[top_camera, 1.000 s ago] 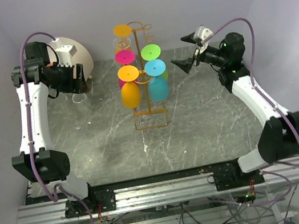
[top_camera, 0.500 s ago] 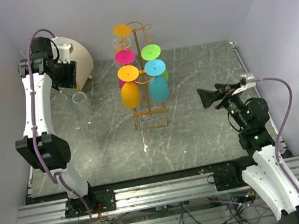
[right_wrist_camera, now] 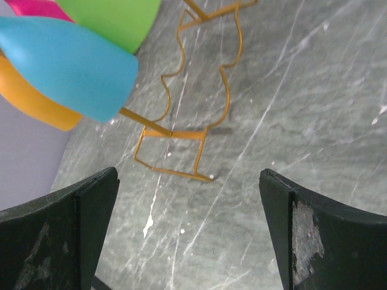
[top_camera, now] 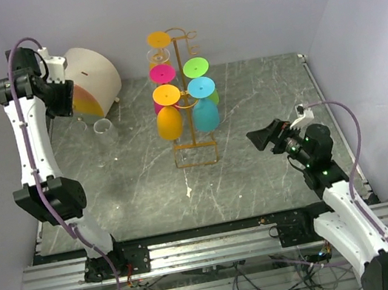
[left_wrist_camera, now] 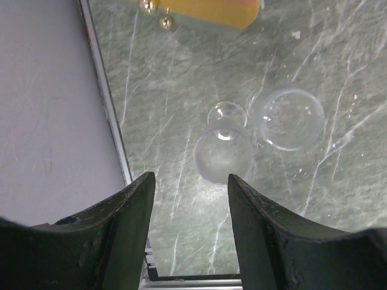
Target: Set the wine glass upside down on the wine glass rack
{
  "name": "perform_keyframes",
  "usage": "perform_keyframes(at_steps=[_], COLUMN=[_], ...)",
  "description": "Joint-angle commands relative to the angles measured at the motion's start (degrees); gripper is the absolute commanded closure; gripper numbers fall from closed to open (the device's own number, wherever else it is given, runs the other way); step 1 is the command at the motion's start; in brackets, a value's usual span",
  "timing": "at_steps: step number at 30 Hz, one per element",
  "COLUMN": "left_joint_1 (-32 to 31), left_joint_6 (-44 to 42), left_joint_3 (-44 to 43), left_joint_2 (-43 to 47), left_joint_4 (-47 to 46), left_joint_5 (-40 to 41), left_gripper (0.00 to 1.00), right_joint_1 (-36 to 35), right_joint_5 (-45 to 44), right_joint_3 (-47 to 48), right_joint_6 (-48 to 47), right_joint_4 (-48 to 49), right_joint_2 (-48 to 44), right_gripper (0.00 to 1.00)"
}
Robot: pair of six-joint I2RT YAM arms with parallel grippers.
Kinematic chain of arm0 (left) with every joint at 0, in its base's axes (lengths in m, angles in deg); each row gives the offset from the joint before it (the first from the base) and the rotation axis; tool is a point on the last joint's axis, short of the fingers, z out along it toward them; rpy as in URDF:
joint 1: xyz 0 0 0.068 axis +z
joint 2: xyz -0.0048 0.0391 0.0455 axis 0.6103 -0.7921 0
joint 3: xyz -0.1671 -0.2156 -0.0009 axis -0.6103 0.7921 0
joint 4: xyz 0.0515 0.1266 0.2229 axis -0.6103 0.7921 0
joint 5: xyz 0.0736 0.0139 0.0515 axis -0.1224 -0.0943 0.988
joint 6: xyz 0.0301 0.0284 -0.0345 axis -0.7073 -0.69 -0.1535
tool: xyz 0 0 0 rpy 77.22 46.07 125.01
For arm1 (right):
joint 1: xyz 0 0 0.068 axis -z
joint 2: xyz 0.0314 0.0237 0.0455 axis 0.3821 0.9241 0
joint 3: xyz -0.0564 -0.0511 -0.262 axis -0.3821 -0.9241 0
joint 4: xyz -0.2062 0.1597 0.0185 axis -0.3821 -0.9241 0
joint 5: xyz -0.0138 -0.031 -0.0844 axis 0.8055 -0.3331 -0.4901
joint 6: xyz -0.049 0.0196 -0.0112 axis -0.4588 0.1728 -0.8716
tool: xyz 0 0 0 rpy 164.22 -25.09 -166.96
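Left gripper [top_camera: 59, 106] hangs high over the far-left corner of the grey marble table [top_camera: 260, 96], its jaws moderately apart and holding nothing. Its wrist camera looks straight down between the fingers [left_wrist_camera: 124, 226] at two clear glasses standing upright side by side on the stone: one [left_wrist_camera: 222, 154] near the table's metal edge, the other [left_wrist_camera: 289, 118] just beside it. A smaller clear ring [left_wrist_camera: 226, 113] touches the nearer glass; what it belongs to cannot be told. Right gripper [top_camera: 259, 138] hovers low on the right side of the table, jaws spread wide and empty, pointed toward the wine glass rack [top_camera: 192, 139]. The orange-yellow wire rack stands at the middle of the table, well apart from both clear glasses. Coloured glasses hang on it upside down, among them an orange glass [top_camera: 169, 122] and a blue glass [top_camera: 205, 115] lowest, with pink and green ones above. A beige half-round object [top_camera: 95, 72] sits at the back left, behind the clear glasses.
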Motion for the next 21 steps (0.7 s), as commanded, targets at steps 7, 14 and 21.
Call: perform_keyframes(at_steps=[7, 14, 21], left_joint_1=[3.3, 3.3, 3.2], left_joint_6=[-4.8, -2.8, -1.6], left_joint_3=[-1.1, 4.3, 4.8], left_joint_2=[-4.1, -5.0, -6.4], left_joint_4=[5.5, 0.3, -2.5], left_joint_5=[-6.5, -3.1, -0.4], left_gripper=[0.39, 0.53, 0.56], right_joint_1=[0.1, 0.1, 0.1], right_joint_5=[3.6, 3.7, 5.6], right_joint_3=[1.1, 2.1, 1.7], right_joint_6=[1.1, -1.5, 0.5], right_joint_4=[-1.6, -6.9, -4.6], right_joint_2=[-2.1, -3.9, -3.1], right_gripper=[0.0, 0.0, 0.0])
